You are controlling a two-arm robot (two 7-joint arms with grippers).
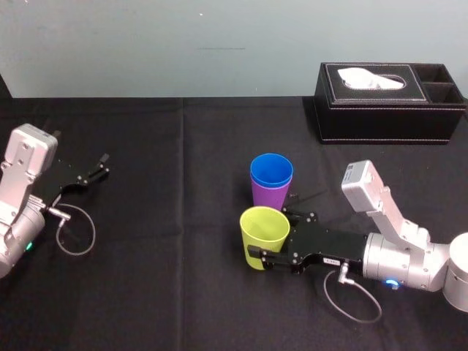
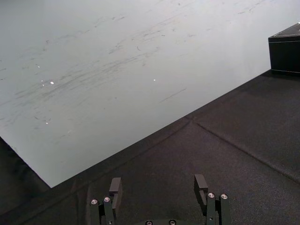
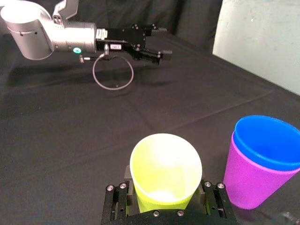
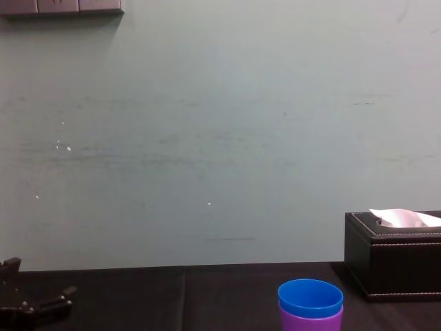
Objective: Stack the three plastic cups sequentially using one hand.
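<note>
Clamped between the straight fingers of the right gripper [image 1: 272, 238], the yellow-green cup [image 1: 263, 228] stands upright with its mouth open, near the middle of the table. I cannot tell whether its base touches the cloth. From the right wrist view the two fingers [image 3: 117, 202] press the cup's lower wall from either side.

Just behind it, close but apart, the blue cup [image 1: 271, 172] sits nested inside the purple cup [image 1: 270, 197], with only the blue rim band showing above the purple one. The chest view shows this pair [image 4: 310, 298] low and right of centre.

Black cloth [image 1: 183, 285] covers the table, with a faint crease running back to the far edge, where it meets a pale grey-green wall [image 4: 207, 138] marked by scuffs. A black tissue box [image 1: 387, 110] with white stitching and a white tissue stands at the far right corner, well apart from the cups.

Wide bare cloth lies between the cups and the left gripper [image 1: 104, 165], which rests at the left side, its fingers spread with nothing between them. A grey cable loops beside each wrist.

A small white label [image 1: 333, 261] on the right gripper's body is too small to read.
</note>
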